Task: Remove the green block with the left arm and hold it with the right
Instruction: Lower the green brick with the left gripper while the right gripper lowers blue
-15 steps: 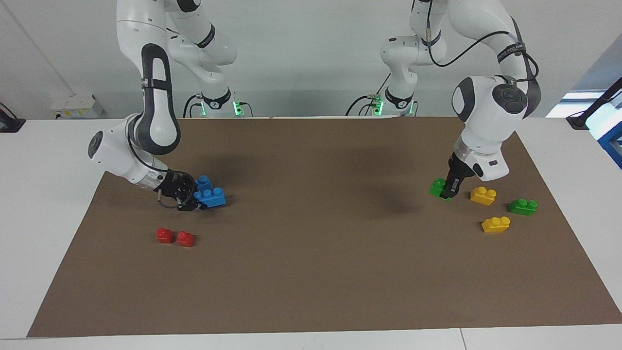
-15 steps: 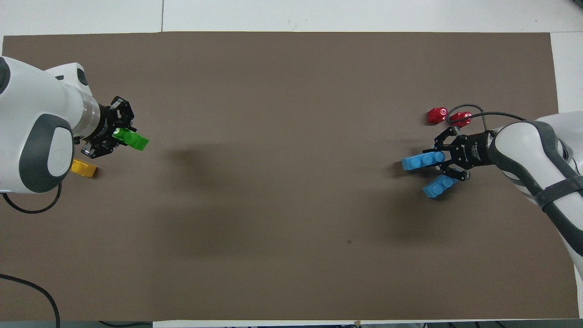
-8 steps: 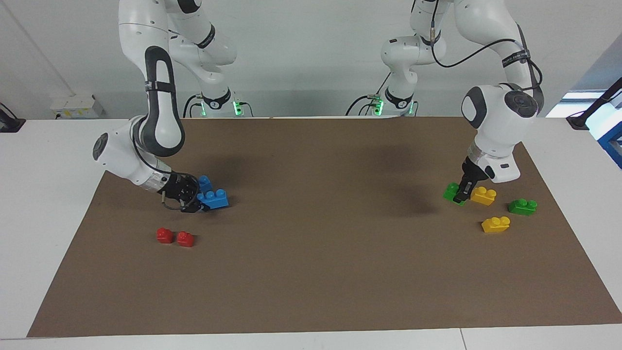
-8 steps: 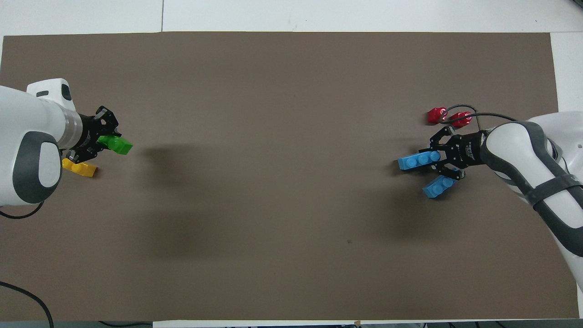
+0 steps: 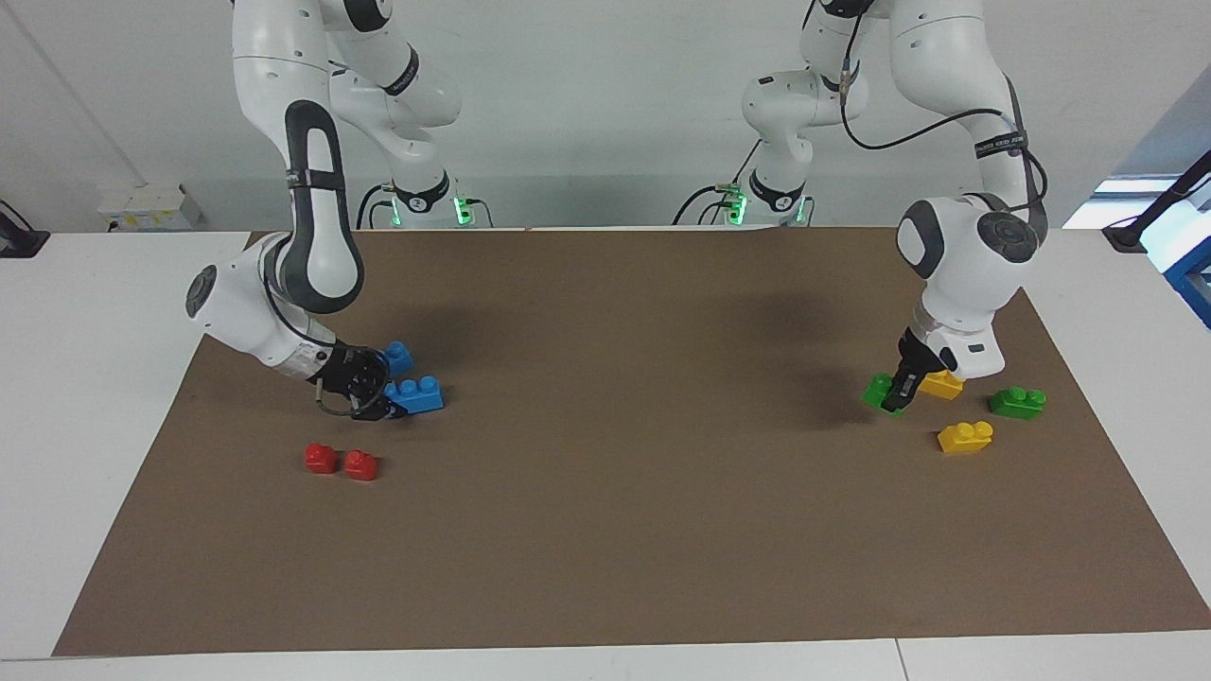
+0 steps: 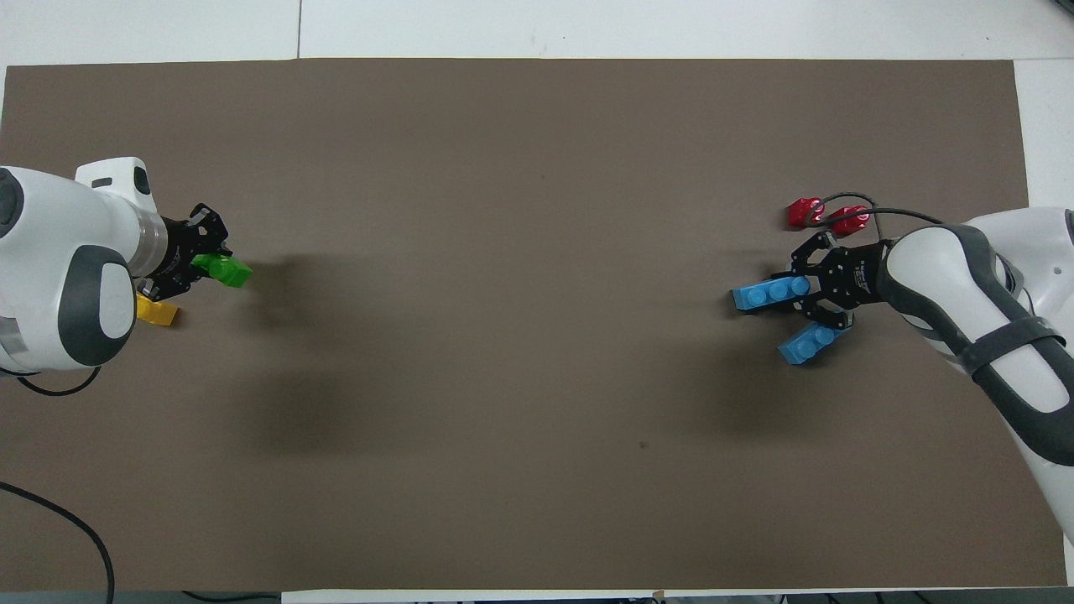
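The bright green block (image 5: pixel 879 389) is in my left gripper (image 5: pixel 895 397), which is shut on it and holds it a little above the mat, close beside a yellow brick (image 5: pixel 944 383). In the overhead view the green block (image 6: pixel 223 270) sticks out of the left gripper (image 6: pixel 201 268). My right gripper (image 5: pixel 377 401) is shut on one end of a blue three-stud brick (image 5: pixel 417 394), low at the mat at the right arm's end. It also shows in the overhead view (image 6: pixel 812 289) with the blue brick (image 6: pixel 765 294).
A second blue brick (image 5: pixel 398 357) lies beside the right gripper. Two red bricks (image 5: pixel 321 459) (image 5: pixel 360 464) lie farther from the robots. A darker green brick (image 5: pixel 1018 402) and another yellow brick (image 5: pixel 965 436) lie near the left gripper on the brown mat (image 5: pixel 624 454).
My left gripper has carried the green block toward the left arm's end and lowered it beside the yellow brick. My right gripper has sunk a little with the blue brick.
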Tool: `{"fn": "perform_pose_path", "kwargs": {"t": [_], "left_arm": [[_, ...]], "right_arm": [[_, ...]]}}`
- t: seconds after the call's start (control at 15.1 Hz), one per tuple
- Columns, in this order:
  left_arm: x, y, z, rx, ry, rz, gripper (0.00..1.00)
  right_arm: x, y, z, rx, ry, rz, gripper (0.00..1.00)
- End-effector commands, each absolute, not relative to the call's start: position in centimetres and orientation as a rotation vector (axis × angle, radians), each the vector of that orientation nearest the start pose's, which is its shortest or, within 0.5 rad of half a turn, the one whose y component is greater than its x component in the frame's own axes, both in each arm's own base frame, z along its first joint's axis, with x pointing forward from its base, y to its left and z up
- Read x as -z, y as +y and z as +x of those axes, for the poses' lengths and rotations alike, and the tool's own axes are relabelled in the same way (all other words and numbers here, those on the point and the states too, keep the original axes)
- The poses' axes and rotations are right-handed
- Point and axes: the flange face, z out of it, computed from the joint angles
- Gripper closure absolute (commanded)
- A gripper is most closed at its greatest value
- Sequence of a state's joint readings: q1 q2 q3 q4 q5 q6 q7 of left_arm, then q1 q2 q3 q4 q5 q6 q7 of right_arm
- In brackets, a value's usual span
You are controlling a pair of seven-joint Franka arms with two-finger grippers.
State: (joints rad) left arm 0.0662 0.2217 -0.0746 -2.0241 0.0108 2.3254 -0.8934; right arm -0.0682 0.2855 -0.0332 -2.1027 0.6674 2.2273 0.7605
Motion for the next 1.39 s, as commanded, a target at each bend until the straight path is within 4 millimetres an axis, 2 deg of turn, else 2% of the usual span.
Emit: {"fn": "perform_pose_path", "kwargs": {"t": [0.0, 0.07, 0.13, 0.26, 0.46, 0.53, 0.6, 0.66, 0.73, 0.99, 1.19, 1.32], "left_arm": [[-32.8, 0.1, 60.2, 0.102, -1.439, -2.858, 1.00], [-32.4, 0.0, 60.2, 0.092, -1.458, -2.847, 1.00], [-31.7, 0.1, 60.2, 0.078, -1.481, -2.832, 1.00], [-31.3, 0.1, 60.3, 0.080, -1.517, -2.815, 1.00], [-30.9, 0.1, 60.2, 0.074, -1.506, -2.819, 1.00], [-30.8, 0.1, 60.1, 0.072, -1.497, -2.823, 0.95], [-30.8, 0.0, 60.1, 0.072, -1.488, -2.828, 0.61], [-30.8, 0.0, 60.1, 0.071, -1.475, -2.832, 0.18], [-30.8, 0.1, 60.1, 0.069, -1.468, -2.835, 0.00], [-32.0, -0.3, 60.3, 0.083, -1.445, -2.850, 0.00], [-36.2, -0.2, 61.1, 0.126, -1.288, -2.927, 0.00], [-39.4, 0.4, 62.2, 0.117, -1.137, -2.976, 0.00]], "right_arm": [[-27.2, -3.0, 56.6, -0.382, 1.643, -2.162, 0.86], [-27.1, -2.9, 56.5, -0.378, 1.642, -2.165, 0.42], [-27.2, -2.9, 56.7, -0.361, 1.643, -2.167, 0.19], [-27.2, -2.9, 56.7, -0.355, 1.650, -2.163, 0.02], [-27.4, -3.0, 56.7, -0.359, 1.654, -2.158, 0.00], [-27.7, -2.9, 56.8, -0.365, 1.653, -2.154, 0.00], [-28.1, -2.9, 56.9, -0.365, 1.648, -2.153, 0.00], [-28.5, -2.8, 57.0, -0.368, 1.647, -2.150, 0.00], [-29.1, -2.8, 57.2, -0.371, 1.643, -2.146, 0.00], [-32.0, -2.5, 58.9, -0.384, 1.626, -2.152, 0.00], [-35.1, -2.4, 59.9, -0.368, 1.610, -2.191, 0.00], [-38.2, -2.5, 60.7, -0.314, 1.560, -2.254, 0.00]]}}
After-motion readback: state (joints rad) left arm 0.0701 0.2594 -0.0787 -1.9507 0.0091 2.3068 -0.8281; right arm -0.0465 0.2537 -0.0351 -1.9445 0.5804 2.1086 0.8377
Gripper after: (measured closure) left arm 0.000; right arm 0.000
